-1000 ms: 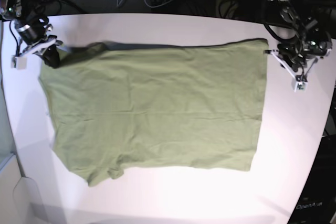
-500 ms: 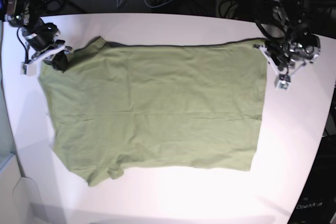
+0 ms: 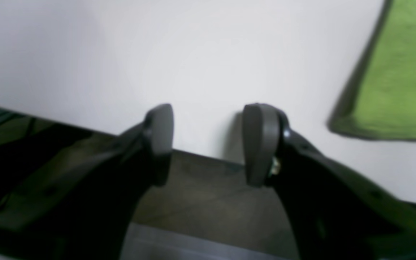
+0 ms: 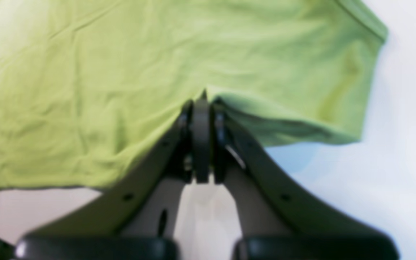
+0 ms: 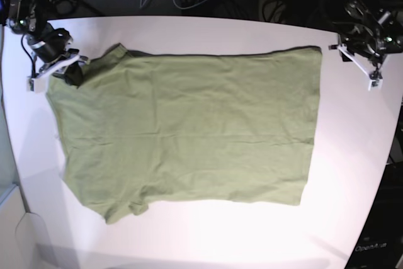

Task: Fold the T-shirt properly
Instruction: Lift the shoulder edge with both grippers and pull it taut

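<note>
Currently the T-shirt (image 5: 189, 130) lies spread flat on the white tabletop (image 5: 352, 155), sleeve ends toward the base view's left and hem toward its right.

1. Right claw (image 4: 201, 108): its jaws are pressed together on a fold of the T-shirt near the far left corner of the cloth. Judged advice: hold this pinch firm and low, so the fabric does not slip or bunch while the other side is re-gripped.
2. Left claw (image 3: 208, 144): its jaws stand apart with nothing between them, above bare tabletop near the far edge; the hem corner lies close by, not touching it. Judged advice: grip both layers at that corner before lifting, and move both arms evenly.

Pose: each arm sits at a far corner of the T-shirt, well apart from the other.
</note>
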Robot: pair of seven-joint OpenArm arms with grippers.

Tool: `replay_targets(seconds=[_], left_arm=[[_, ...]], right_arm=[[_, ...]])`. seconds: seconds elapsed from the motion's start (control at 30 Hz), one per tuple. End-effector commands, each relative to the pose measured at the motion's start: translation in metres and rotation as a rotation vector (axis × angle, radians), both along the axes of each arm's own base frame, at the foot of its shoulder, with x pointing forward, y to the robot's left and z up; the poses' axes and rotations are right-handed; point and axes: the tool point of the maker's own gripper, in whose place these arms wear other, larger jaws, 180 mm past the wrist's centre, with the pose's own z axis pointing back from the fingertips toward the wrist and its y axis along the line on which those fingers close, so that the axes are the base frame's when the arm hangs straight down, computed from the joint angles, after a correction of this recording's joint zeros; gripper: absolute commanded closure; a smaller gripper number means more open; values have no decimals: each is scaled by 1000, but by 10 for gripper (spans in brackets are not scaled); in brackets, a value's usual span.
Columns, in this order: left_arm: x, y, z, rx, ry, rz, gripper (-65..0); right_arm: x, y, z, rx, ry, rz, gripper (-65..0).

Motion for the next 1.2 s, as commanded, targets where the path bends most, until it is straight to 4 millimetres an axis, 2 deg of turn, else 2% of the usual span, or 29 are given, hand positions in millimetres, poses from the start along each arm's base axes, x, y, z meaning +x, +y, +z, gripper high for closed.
replay_targets(seconds=[0.0, 0.1, 0.37, 0.6, 0.8, 0.97, 1.17], left_arm=[[11, -1, 8, -8, -49, -8, -298], [18, -13, 9, -67, -99, -13, -298], [14, -37, 9, -209, -114, -32, -298], [20, -49, 22, -264, -200, -53, -299], [25, -65, 18, -287, -184, -103, -299], [26, -70, 16, -296, -177, -114, -299], [13, -69, -6, -348, -114, -80, -299]], right_arm=[[7, 0, 9, -1, -35, 4, -6], [6, 5, 7, 5, -30, 16, -6], [6, 14, 4, 14, -23, 38, -6], [5, 14, 4, 14, -22, 38, -6], [6, 13, 4, 13, -22, 39, -4], [6, 14, 4, 14, -21, 40, -4], [6, 14, 4, 14, -21, 40, -4]])
